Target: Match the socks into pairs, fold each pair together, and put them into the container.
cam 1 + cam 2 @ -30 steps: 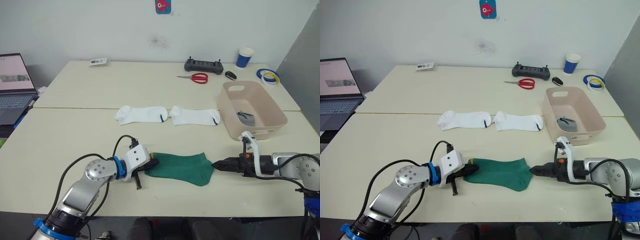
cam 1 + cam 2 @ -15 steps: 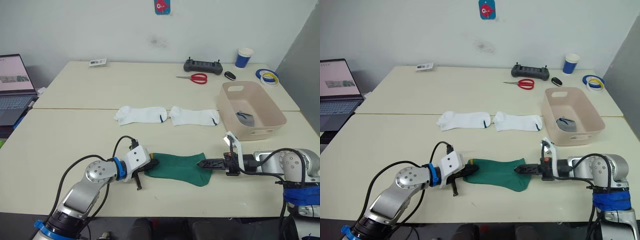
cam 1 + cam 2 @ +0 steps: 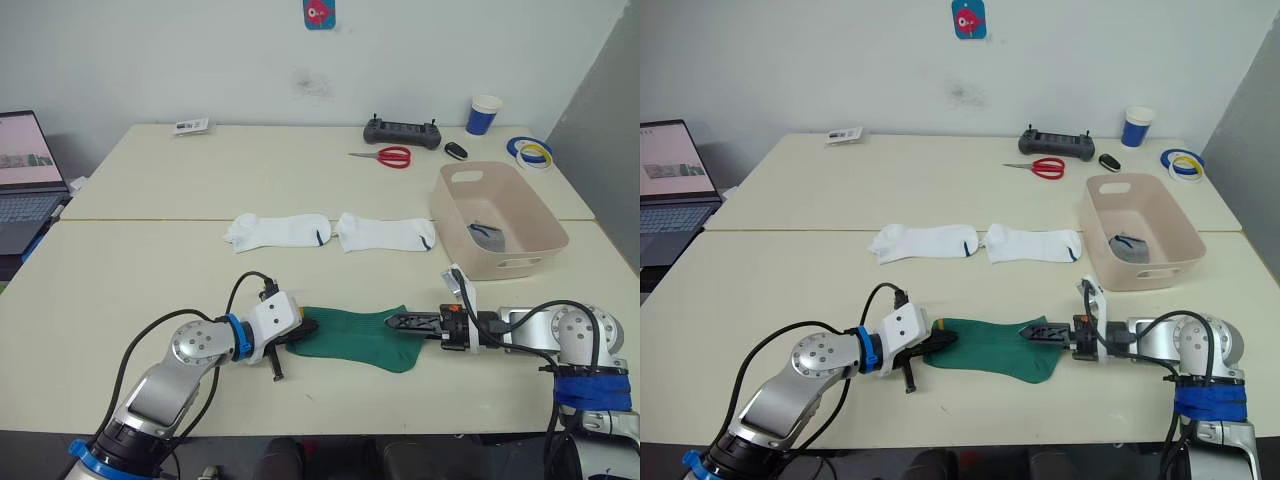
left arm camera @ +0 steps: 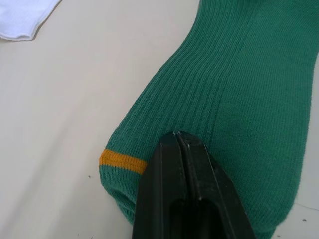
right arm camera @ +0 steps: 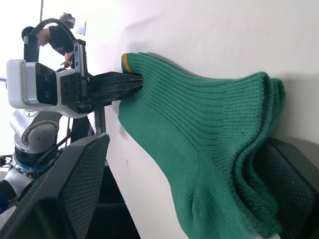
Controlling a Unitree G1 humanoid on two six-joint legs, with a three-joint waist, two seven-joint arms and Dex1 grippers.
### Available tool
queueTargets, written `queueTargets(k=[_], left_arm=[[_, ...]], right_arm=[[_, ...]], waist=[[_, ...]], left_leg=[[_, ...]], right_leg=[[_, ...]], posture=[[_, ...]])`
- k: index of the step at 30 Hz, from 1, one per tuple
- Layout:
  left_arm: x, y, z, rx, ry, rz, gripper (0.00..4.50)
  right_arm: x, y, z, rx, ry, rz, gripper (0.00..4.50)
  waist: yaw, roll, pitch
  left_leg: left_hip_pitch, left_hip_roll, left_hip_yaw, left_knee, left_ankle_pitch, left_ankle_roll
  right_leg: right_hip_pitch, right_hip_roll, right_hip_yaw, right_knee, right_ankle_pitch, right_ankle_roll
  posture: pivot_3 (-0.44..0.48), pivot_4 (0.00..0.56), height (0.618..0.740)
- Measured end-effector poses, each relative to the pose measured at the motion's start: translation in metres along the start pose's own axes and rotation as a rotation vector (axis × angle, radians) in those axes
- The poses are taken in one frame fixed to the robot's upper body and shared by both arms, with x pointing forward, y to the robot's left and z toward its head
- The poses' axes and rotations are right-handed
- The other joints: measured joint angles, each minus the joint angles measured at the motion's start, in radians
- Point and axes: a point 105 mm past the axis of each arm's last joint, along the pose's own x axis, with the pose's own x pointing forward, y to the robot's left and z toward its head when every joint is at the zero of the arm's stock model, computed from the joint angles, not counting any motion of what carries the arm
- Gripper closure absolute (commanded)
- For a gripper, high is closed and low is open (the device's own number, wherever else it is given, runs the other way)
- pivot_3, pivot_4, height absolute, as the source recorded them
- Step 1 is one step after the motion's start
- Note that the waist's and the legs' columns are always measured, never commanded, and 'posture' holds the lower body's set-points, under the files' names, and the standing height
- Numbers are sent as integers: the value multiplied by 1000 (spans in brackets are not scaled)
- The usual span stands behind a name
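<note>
A pale counter [image 3: 150, 270] runs below a white wall, a laptop [image 3: 25, 175] at the frame's left edge. Low in the centre of the head views lies the green sock pair [image 3: 360, 335], stacked flat. The left pincer [image 3: 305, 328] is clamped on its yellow-striped end, fingers pressed together over the knit in the left wrist view [image 4: 182, 149]. The right pincer [image 3: 395, 322] sits at the opposite end with its fingers spread wide, one on each side of the doubled edge, as the right wrist view shows.

Just above, mid-frame, two white socks [image 3: 330, 230] lie end to end, nearly touching. To the right stands the pink container [image 3: 500, 215], a grey sock [image 3: 490, 235] inside it.

Along the far edge, upper right of the frame, sit a black controller [image 3: 402, 131], red scissors [image 3: 385, 156], a small dark fob [image 3: 456, 150], a blue cup [image 3: 484, 114] and tape rolls [image 3: 532, 152]. A small card [image 3: 188, 126] lies toward the upper left. A red-and-blue sticker [image 3: 319, 13] marks the wall.
</note>
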Motion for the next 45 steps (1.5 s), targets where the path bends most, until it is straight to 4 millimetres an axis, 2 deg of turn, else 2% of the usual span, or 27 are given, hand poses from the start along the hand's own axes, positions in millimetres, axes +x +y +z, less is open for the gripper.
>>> queueTargets(k=[3,12,19,21,23,26,45], left_arm=[[0,1,0,2,0,0,4500],[0,2,0,1,2,-2,4500],[-2,3,0,-17,-2,-9,4500],[-3,3,-1,-52,-3,-16,4500],[-5,4,-1,-60,5,-31,4500],[-5,4,-1,-62,5,-42,4500],[-5,5,0,-55,-1,-46,4500]], right_arm=[[-1,-3,-5,15,12,-10,1552],[-2,-4,0,13,-1,-27,4464],[-7,-2,7,-1,-8,-29,4464],[-5,8,13,-29,-14,8,4464],[2,28,22,-74,-19,93,4464],[7,44,26,-103,-19,162,4464],[59,54,10,-80,49,151,4464]], waist=[[0,0,0],[0,0,0],[0,0,0],[-1,0,0],[-4,0,0],[-3,0,0],[-2,1,0]], left_leg=[[0,0,0,0,0,0],[0,0,0,0,0,0],[0,0,1,-1,0,0],[0,0,1,-2,0,0],[0,0,1,-2,0,0],[0,0,0,-5,0,0],[-1,1,0,-10,0,0]], right_leg=[[0,0,1,0,0,0],[-1,0,1,0,0,0],[-2,0,1,0,0,0],[-2,0,1,0,0,0],[-2,1,1,0,0,0],[-2,1,0,-3,0,0],[-2,0,0,-8,0,0]], posture=[[0,150,740],[0,150,740],[0,150,740],[0,150,740],[0,150,740],[0,150,740],[0,150,740]])
